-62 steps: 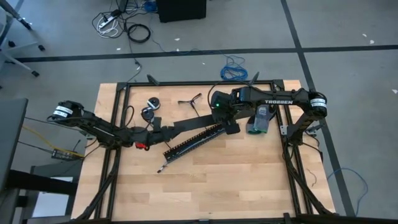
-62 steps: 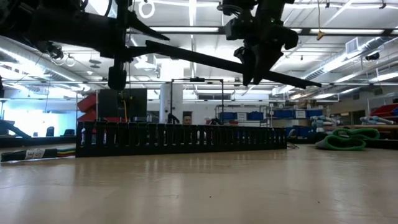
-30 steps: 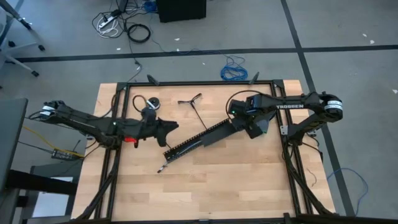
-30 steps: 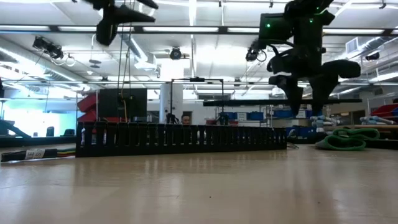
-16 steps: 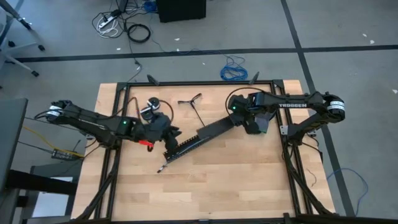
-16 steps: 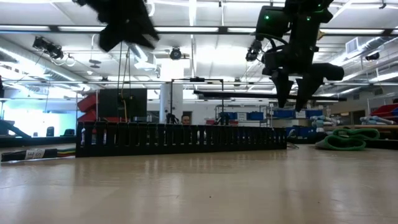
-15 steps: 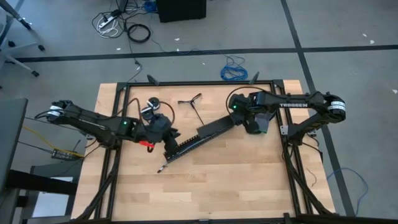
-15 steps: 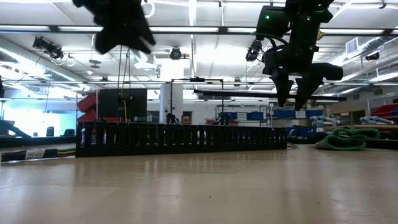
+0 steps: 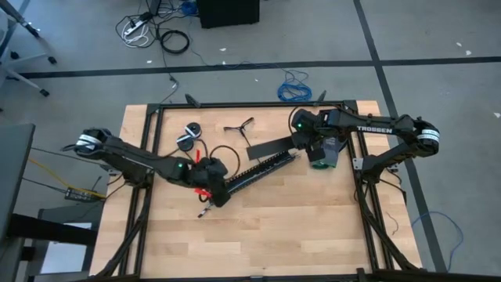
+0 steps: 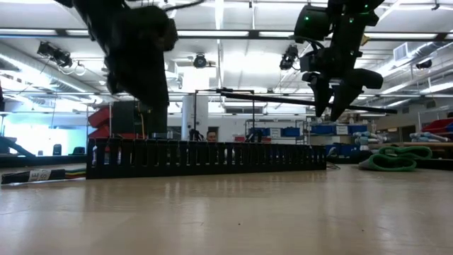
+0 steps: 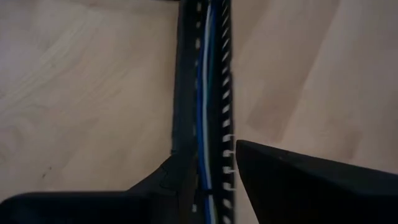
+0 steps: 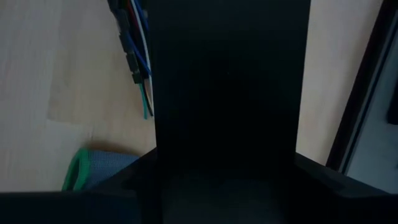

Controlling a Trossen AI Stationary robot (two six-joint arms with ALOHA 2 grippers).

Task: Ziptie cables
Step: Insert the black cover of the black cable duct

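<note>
Both my arms at work over the slotted duct on the pale wooden table point(image 9: 313, 227)

My right arm, lettered TROSSEN point(image 9: 372, 130) in white, has its right gripper point(image 10: 330, 110) clamped on a long, flat black strip point(image 10: 272, 99), held raised above the black slotted duct point(image 9: 254, 171). My left gripper point(image 9: 216, 194) sits low at the duct's other end; whether it grips I cannot tell. The cables point(image 11: 202, 93), thin blue and white wires, lie inside the duct's channel.

Bright overhead strip lights glare low; wrist views blurred, perhaps motion.
</note>
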